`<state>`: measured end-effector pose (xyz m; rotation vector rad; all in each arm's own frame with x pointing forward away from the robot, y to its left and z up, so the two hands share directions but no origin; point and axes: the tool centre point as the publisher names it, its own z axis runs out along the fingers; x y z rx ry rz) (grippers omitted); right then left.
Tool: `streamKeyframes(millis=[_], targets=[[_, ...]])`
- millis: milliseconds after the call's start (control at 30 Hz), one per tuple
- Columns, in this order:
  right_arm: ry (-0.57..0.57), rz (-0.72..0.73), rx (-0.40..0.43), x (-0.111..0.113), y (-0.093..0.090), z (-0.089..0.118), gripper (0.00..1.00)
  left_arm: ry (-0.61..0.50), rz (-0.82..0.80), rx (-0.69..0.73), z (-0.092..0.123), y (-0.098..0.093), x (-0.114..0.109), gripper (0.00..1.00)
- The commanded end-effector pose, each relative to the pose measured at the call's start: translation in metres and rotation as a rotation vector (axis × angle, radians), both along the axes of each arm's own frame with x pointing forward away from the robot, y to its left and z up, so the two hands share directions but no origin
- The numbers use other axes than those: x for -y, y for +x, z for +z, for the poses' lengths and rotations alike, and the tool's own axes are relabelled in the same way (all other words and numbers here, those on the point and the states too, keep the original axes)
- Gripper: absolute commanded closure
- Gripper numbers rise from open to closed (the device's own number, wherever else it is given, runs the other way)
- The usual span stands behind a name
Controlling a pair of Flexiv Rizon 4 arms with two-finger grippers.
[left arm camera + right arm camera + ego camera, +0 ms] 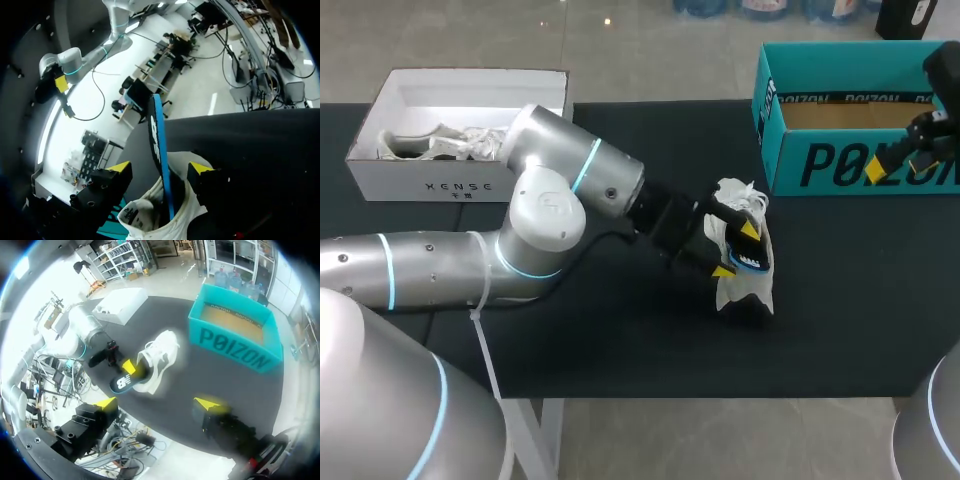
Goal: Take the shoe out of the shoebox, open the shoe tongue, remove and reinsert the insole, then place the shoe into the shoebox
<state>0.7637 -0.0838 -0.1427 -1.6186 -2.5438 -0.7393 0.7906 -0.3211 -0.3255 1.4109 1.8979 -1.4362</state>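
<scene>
A white shoe (pixel 745 285) lies on the black table (pixel 620 340), right of the middle. A dark insole with a blue edge (pixel 159 145) sticks out of its opening (pixel 165 220). My left gripper (pixel 738 250) is at the shoe's opening and stands open. Its fingertips (pixel 119 166) are on either side of the insole with a gap on each side. The teal shoebox (pixel 860 150) stands open at the far right and looks empty inside. My right gripper (pixel 895 160) hangs above that box, open with nothing in it (pixel 156 402). From there it looks down on the shoe (pixel 160 357) and the insole (pixel 125 382).
A white box (pixel 460 175) at the far left holds another white shoe (pixel 440 145) and paper. My left arm (pixel 570 210) stretches across the middle of the table. Bare black table lies in front of the shoe and between the two boxes.
</scene>
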Motion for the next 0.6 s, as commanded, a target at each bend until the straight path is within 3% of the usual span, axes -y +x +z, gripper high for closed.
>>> streamKeyframes(millis=[33, 200, 467, 600], targets=[[-0.003, 0.0, -0.003, 0.0, 0.001, -0.001, 0.0, -0.002, 0.001, -0.001, -0.004, 0.002, 0.006, 0.68], [-0.003, 0.0, -0.003, 0.0, 0.001, -0.001, 0.0, 0.0, 0.008, -0.002, -0.005, 0.005, 0.002, 0.73], [-0.003, 0.0, -0.003, 0.0, 0.001, -0.001, 0.0, 0.015, 0.003, 0.002, -0.004, 0.009, -0.001, 1.0], [-0.003, 0.0, -0.003, 0.0, 0.001, -0.001, 0.0, 0.04, -0.027, 0.04, -0.003, 0.019, -0.002, 1.0]])
